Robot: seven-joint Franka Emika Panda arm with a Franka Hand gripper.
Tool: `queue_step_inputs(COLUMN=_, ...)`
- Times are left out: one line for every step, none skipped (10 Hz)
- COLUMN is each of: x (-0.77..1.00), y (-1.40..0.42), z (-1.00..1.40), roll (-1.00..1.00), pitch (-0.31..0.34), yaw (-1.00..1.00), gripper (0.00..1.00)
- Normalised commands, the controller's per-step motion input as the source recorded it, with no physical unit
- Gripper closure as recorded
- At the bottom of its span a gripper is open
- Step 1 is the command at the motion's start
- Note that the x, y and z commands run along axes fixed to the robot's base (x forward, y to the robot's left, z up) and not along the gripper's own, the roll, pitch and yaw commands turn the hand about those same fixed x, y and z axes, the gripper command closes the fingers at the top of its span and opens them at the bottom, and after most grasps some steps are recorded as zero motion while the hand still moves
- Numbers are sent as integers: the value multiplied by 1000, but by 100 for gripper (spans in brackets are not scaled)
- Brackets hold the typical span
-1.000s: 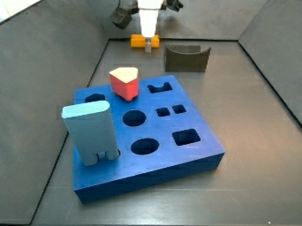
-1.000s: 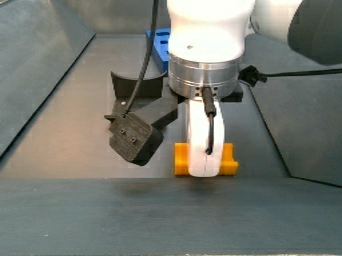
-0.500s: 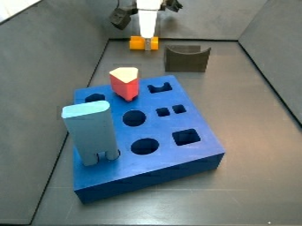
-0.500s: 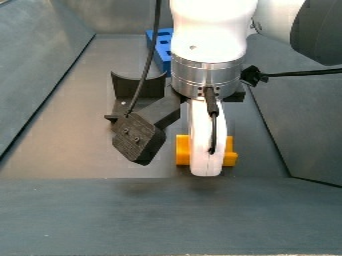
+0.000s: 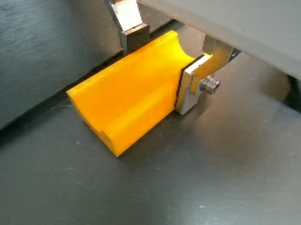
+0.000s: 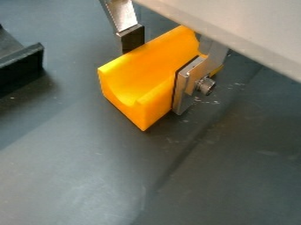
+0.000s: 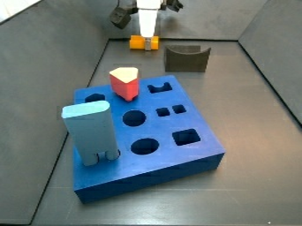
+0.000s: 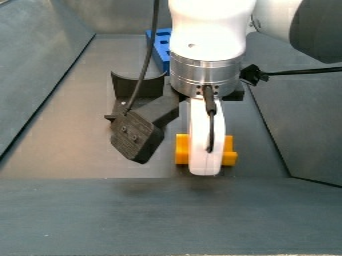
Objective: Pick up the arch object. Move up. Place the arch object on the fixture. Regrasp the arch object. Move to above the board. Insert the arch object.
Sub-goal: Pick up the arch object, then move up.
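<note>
Claw (image 8: 203, 150) of mine sits low at the far end of the grey floor, top centre in a side view, fingers (image 5: 195, 82) clamped on both flanks of the arch object (image 5: 129, 88), which rests on the floor left of the fixture (image 7: 186, 57).

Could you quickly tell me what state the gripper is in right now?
Gripper: down at the floor, fingers on either side of the arch object; they clamp it.
</note>
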Motion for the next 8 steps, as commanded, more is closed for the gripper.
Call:
queue_step_inputs(x=0, y=0, z=0, roll=0, pitch=0, yaw=0, gripper=100)
queue_step_inputs(x=0, y=0, z=0, roll=0, pitch=0, yaw=0, gripper=100)
queue_step_inputs(x=0, y=0, z=0, roll=0, pitch=0, yaw=0, gripper=100)
queue_step_inputs(x=0, y=0, z=0, roll=0, pitch=0, yaw=0, gripper=100)
queue_step_inputs(x=0, y=0, z=833, roll=0, pitch=0, yaw=0, gripper=100)
queue_step_inputs(x=-2, y=-37, z=840, roll=-10, pitch=5, yaw=39, gripper=100)
queue_step_inputs(x=-42, y=-36, z=694, roll=-1, pitch=42, yaw=33, gripper=100)
queue_step_inputs(x=-27, y=-22, z=560, roll=17, pitch=58, yaw=21, gripper=100)
